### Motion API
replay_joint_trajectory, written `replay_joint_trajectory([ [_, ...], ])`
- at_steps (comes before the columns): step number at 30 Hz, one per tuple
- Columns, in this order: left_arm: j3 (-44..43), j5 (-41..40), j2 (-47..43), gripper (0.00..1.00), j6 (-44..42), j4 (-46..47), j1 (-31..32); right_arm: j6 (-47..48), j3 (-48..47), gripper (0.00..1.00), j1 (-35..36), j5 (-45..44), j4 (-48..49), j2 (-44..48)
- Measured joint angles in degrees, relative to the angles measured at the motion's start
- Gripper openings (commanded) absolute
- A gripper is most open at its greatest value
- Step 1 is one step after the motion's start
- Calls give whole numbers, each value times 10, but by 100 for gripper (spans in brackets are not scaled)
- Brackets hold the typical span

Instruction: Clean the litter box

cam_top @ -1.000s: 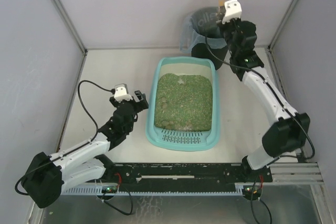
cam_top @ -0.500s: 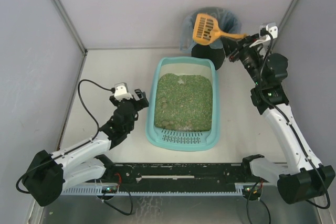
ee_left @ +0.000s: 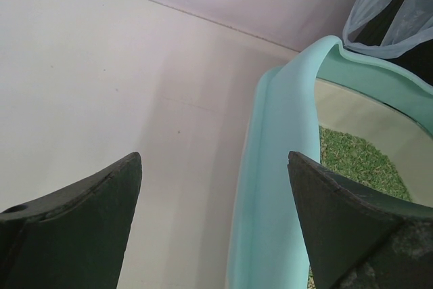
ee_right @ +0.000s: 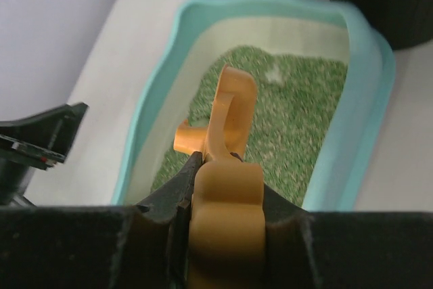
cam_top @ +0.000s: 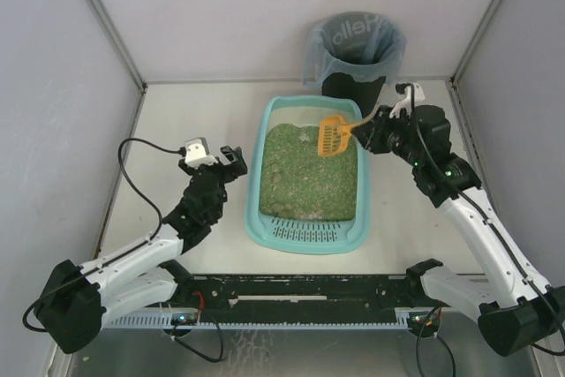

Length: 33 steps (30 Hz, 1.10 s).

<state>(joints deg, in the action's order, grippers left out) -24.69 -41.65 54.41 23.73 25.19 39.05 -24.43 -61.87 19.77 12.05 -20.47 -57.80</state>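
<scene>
We've R pincer (cam_top: 374,135) clamped on scoop (cam_top: 332,136) handle over far end of litter box (cam_top: 257,218), L pincer (cam_top: 231,157) wide open, empty, beside it.

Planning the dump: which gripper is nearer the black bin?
Right. The right gripper, shut on the scoop, is at the far right rim of the litter box, short of the bin. The left gripper, open, sits outside the box's left rim.

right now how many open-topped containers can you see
2: the light-teal rectangular plastic litter box in the middle, and the round black bin with a grey-blue liner behind it by the back wall. None seems hidden.
</scene>
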Motion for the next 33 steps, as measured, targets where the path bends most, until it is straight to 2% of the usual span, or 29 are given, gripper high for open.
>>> replay_joint_trajectory([
  [10,0,0,4,92,-4,-10,0,2,-4,0,73,-133,-105,-64],
  [17,0,-2,13,92,-4,-22,0,12,-55,0,110,-207,-153,-158],
  [21,0,-2,19,92,-3,-22,0,17,-77,5,121,-220,-164,-214],
  [25,0,-2,24,92,-3,-22,0,19,-91,17,123,-209,-150,-265],
  [28,0,-1,26,92,-3,-23,0,23,-92,40,123,-201,-137,-287],
  [33,0,-2,25,92,-4,-30,0,33,-91,61,123,-205,-150,-287],
])
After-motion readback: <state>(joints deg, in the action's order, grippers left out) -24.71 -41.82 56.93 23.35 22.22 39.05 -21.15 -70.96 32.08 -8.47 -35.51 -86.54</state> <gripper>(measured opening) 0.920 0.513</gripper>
